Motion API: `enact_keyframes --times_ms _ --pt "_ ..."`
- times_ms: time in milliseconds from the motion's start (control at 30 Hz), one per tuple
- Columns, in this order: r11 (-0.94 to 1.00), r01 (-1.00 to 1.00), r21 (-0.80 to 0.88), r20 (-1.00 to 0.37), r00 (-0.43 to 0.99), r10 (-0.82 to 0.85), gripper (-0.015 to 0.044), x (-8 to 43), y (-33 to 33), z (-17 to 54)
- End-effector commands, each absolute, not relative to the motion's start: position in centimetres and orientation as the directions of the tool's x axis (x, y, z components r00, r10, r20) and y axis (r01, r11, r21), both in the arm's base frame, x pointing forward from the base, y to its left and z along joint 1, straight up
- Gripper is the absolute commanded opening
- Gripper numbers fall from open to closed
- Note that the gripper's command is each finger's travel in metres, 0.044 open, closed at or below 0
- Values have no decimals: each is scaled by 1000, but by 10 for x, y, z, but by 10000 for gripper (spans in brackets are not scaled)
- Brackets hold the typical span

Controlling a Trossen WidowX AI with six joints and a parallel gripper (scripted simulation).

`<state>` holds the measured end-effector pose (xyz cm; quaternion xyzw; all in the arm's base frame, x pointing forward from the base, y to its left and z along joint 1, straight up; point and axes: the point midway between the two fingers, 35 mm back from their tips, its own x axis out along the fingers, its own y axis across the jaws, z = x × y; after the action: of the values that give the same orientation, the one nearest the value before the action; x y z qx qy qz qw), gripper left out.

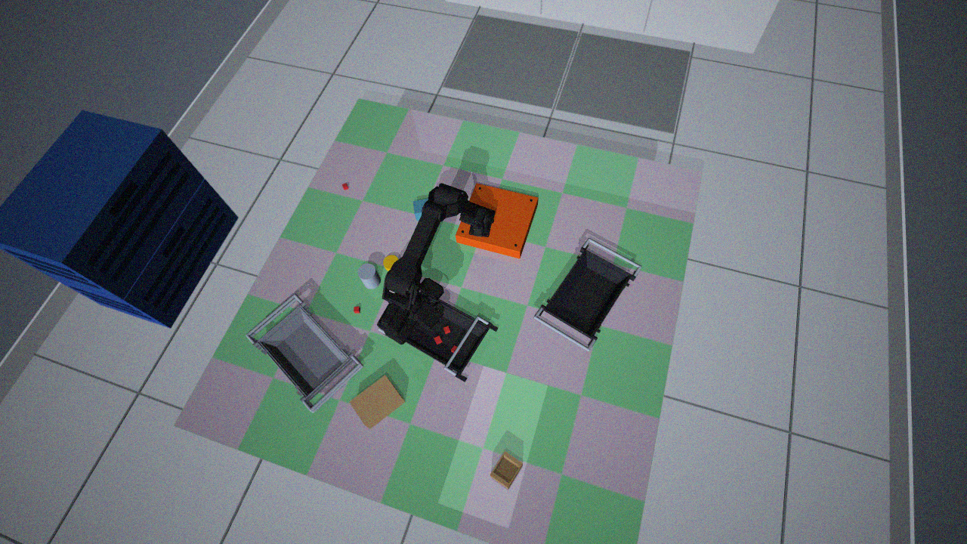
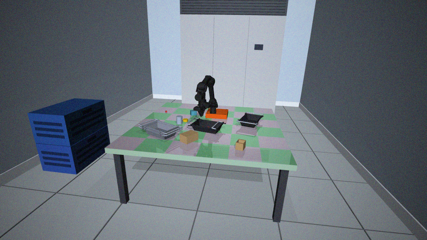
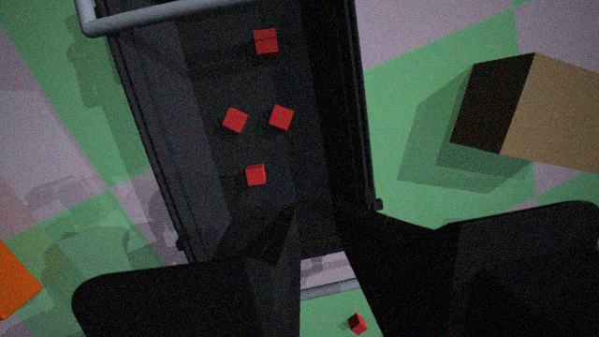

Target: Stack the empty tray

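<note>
The loaded black tray holds several red blocks. One wire bar lies in across its top near the right end. The other bar is out beyond the left end. The arm hides it in the top view. My gripper is above that left end, its fingers a little apart with nothing between them. The empty black tray stands to the right, with bars at both ends.
A grey tray stands at the left. A brown block and small open box are in front. Behind are a grey cylinder, yellow disc, blue block and orange base.
</note>
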<state>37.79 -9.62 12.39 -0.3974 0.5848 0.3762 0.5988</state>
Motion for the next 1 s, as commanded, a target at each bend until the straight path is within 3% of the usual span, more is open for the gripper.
enact_keyframes --times_ms 0,200,267,967 --pt "953 -301 -20 -1000 21 -15 87 346 -154 106" --pt "967 253 -11 -1000 20 -17 87 321 -188 97" --pt "939 345 -9 -1000 19 -17 87 316 -193 95" --pt "937 348 -9 -1000 19 -17 87 318 -195 64"
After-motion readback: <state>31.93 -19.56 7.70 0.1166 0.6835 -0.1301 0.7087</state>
